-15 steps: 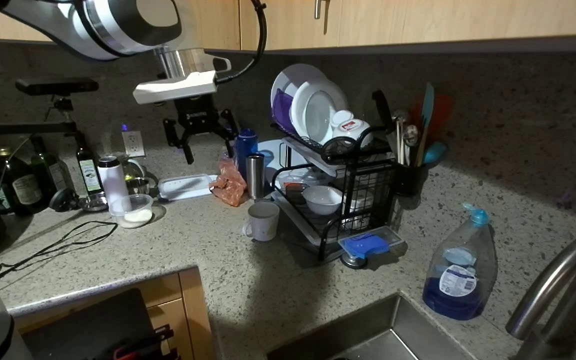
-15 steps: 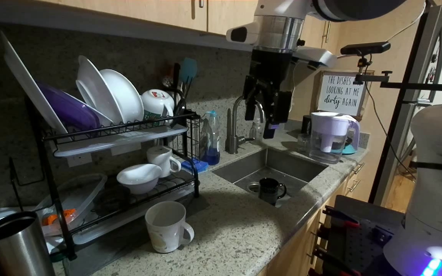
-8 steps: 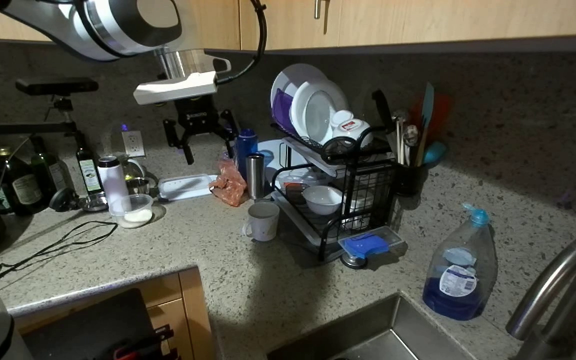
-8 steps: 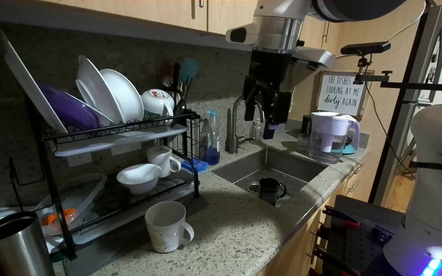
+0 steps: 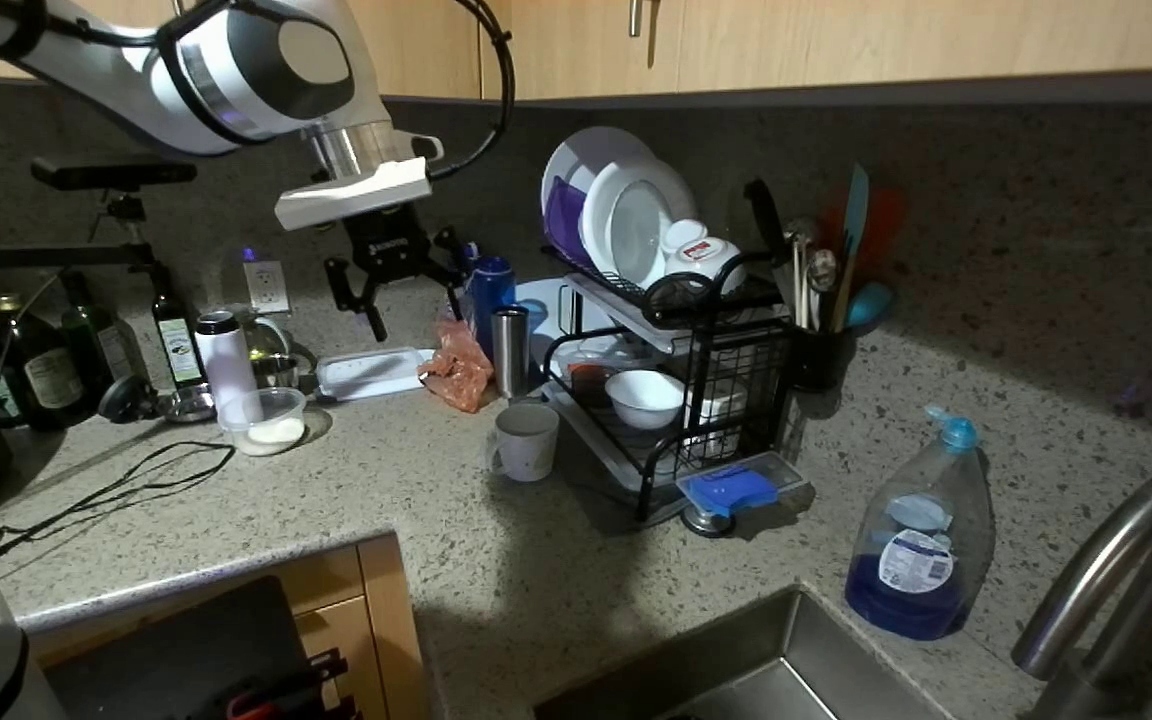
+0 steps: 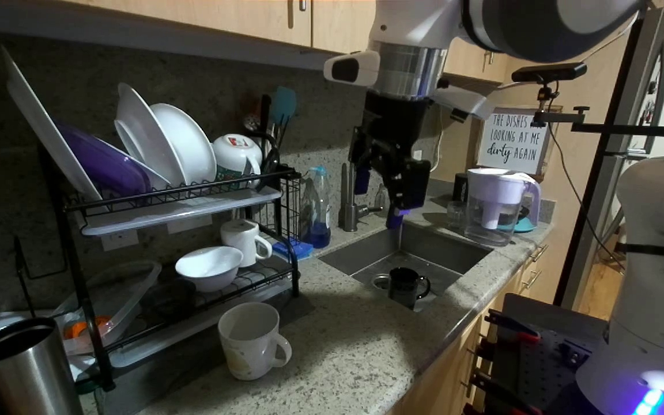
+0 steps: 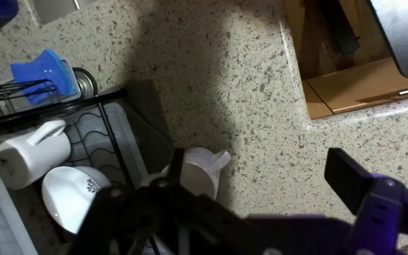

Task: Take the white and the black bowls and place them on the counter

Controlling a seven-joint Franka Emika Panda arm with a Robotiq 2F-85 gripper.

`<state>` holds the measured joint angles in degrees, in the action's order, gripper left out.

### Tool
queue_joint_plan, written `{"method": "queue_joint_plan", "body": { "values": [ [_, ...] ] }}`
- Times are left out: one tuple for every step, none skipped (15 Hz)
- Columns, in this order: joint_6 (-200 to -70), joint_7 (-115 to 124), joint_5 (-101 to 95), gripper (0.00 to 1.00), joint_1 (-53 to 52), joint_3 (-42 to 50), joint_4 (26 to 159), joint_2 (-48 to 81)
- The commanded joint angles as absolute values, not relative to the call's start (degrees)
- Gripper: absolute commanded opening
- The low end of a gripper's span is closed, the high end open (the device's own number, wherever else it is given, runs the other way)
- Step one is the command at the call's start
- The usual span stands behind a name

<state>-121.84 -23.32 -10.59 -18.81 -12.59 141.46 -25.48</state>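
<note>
The white bowl [image 5: 645, 399] sits on the lower shelf of the black wire dish rack, in both exterior views. In the wrist view this bowl [image 7: 70, 196] shows at the lower left, partly behind a finger. A dark round shape [image 6: 169, 297] lies beside it on that shelf; it is too dim to tell whether this is the black bowl. My gripper [image 5: 418, 318] hangs tilted above the speckled counter [image 5: 436, 480], away from the rack. Its fingers stand wide apart with nothing between them, and the counter [image 7: 260, 106] shows beneath in the wrist view.
A white mug [image 6: 253, 341] stands on the counter before the dish rack [image 6: 182, 323]. Plates and a cup fill the rack's upper shelf; another mug [image 6: 245, 242] is beside the bowl. A steel tumbler [image 5: 511, 352], soap bottle [image 5: 911, 540] and sink [image 6: 366, 259] are around.
During the last half second my gripper has tilted and dropped a little, moving leftward and down in an exterior view. The dishes have not moved, and the fingers stay apart.
</note>
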Motion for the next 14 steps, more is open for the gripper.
{"method": "queue_joint_plan", "body": {
  "values": [
    [-125.6,-23.6,-16.6,1.00,-18.7,-14.5,140.0,-21.5],
    [-127.3,-23.4,-18.6,1.00,-18.5,-14.9,140.0,-20.8],
    [-129.3,-22.9,-20.8,1.00,-18.1,-15.4,139.8,-19.9],
    [-130.8,-22.8,-22.7,1.00,-17.9,-15.6,139.4,-18.9],
    [-131.9,-22.8,-24.5,1.00,-17.7,-15.8,138.8,-17.7],
    [-132.6,-22.7,-26.1,1.00,-17.4,-15.9,137.9,-16.5],
    [-133.0,-22.7,-27.5,1.00,-17.1,-16.0,136.7,-14.9],
    [-133.2,-22.7,-28.6,1.00,-16.9,-15.9,135.7,-13.6],
    [-133.3,-23.1,-29.3,1.00,-16.8,-15.7,134.4,-12.0],
    [-133.2,-23.3,-29.6,1.00,-16.6,-15.5,133.2,-10.6],
    [-133.0,-23.4,-30.0,1.00,-16.5,-15.5,131.8,-9.1],
    [-132.4,-23.6,-30.1,1.00,-16.4,-15.5,130.3,-7.6],
    [-132.0,-23.8,-30.0,1.00,-16.3,-15.4,128.9,-6.1],
    [-131.8,-24.2,-29.6,1.00,-16.2,-15.3,127.5,-4.4]
  ]
}}
